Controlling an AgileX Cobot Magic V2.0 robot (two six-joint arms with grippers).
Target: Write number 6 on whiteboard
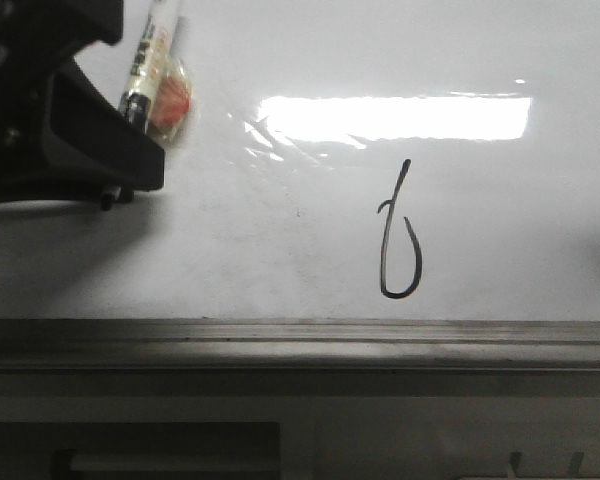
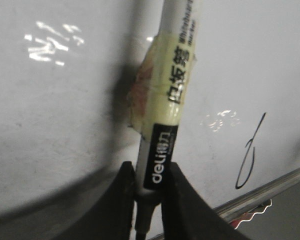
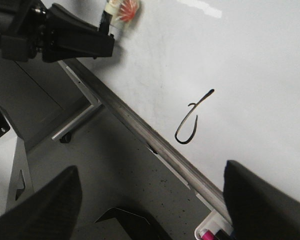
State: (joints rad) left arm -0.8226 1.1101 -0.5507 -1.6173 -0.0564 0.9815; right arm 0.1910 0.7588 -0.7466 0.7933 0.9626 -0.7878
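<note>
- Nearest the front camera, a dull grey metal bottom rail (image 1: 300,345) runs the full width of the frame, edging the large glossy white whiteboard (image 1: 500,230) above it.
- Just above that rail, right of centre, stands the thin black hand-drawn number 6 (image 1: 400,240): a tall slanted stem, a narrow loop at the foot and a small hook on its left side. The stroke looks complete, so the writing appears done.
- Farther up and well to the left of the figure, the black left gripper (image 2: 149,197) is clamped on a white-barrelled whiteboard marker with a black label band and a wrap of yellowish tape (image 2: 169,90). The tip is not visible; whether it touches the board cannot be told.
- The marker is judged light and stiff with a smooth, slippery barrel. The hold sits low on the black band below the tape, a sound place to grip.
- The board is rigid and slick; wet ink there would probably smear at a brush, so any retreat is best made straight off the surface.
- The black right gripper (image 3: 150,200) hangs over the floor on the near side of the rail, jaws spread wide and holding nothing.
- Farthest up the board, a bright rectangular light reflection (image 1: 395,117) glares above the figure.
</note>
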